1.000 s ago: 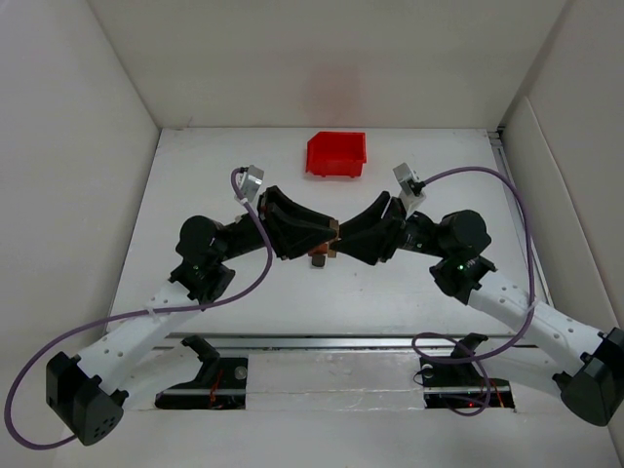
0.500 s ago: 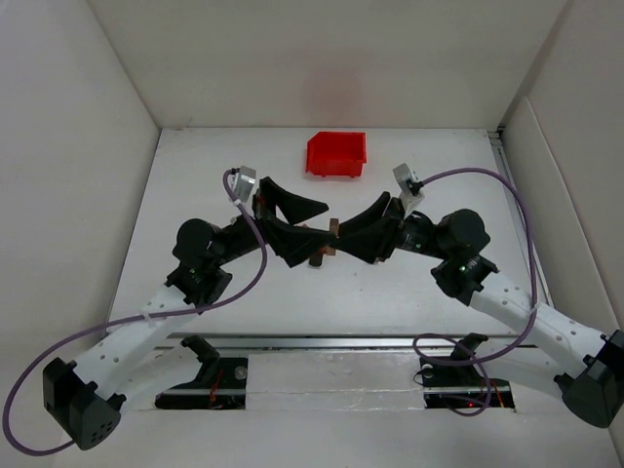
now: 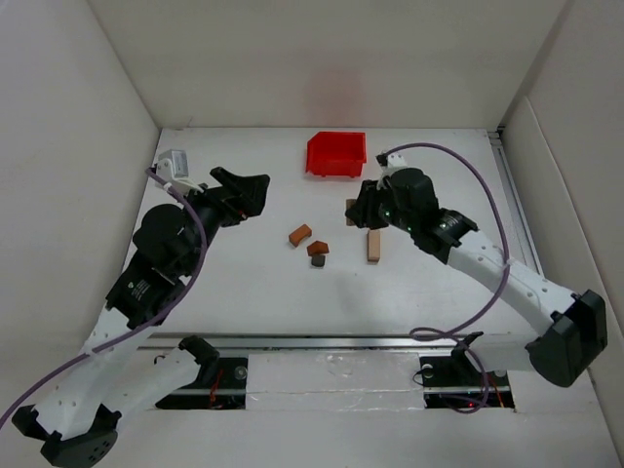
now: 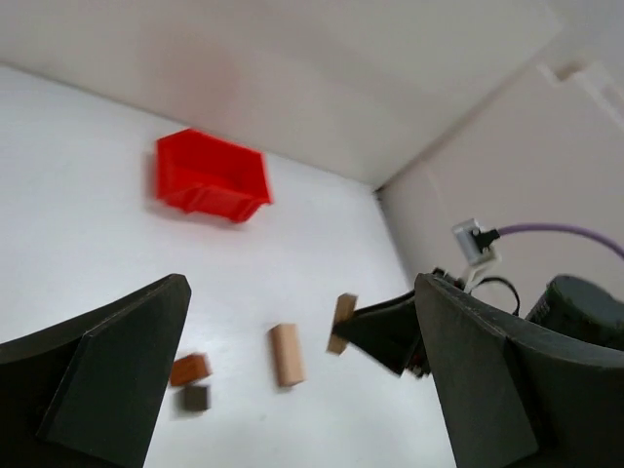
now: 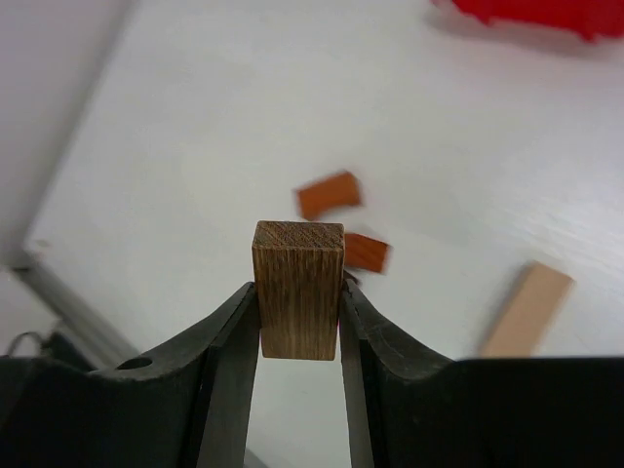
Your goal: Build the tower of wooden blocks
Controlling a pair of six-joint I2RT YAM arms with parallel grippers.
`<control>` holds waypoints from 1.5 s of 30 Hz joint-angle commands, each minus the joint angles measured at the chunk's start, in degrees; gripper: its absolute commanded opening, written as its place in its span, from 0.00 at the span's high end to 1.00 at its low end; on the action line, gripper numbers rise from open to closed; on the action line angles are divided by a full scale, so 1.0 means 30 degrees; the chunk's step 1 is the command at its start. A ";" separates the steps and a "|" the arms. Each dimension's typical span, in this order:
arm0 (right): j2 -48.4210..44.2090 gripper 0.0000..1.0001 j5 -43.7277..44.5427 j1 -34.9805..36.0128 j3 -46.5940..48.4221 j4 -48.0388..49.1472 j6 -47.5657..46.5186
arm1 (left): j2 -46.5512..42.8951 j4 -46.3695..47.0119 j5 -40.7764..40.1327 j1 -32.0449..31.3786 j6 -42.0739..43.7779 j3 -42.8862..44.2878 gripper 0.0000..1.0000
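My right gripper (image 5: 298, 297) is shut on a brown wooden block (image 5: 298, 290), held above the table just below the red bin; in the top view that gripper (image 3: 355, 211) sits right of centre. On the table lie an orange-brown block (image 3: 299, 234), a reddish-brown block (image 3: 318, 249) with a small dark piece (image 3: 317, 262) touching its near side, and a light tan block (image 3: 372, 246). My left gripper (image 3: 243, 193) hangs wide open and empty at the left, well apart from the blocks. Between its fingers (image 4: 102, 390) the left wrist view shows the tan block (image 4: 285, 354).
A red plastic bin (image 3: 336, 154) stands at the back centre of the table, also in the left wrist view as the red bin (image 4: 210, 175). White walls close in the left, right and back sides. A metal rail runs along the near edge.
The left gripper opened and its arm swung back to the left. The right arm drew back toward the bin with the brown block. Blocks now lie loose where the grippers met.
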 commanded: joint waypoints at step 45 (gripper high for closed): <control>0.9923 0.97 0.5322 -0.2355 0.4525 -0.8881 0.1138 | -0.4863 -0.4866 -0.0766 -0.0954 0.3883 -0.5584 0.01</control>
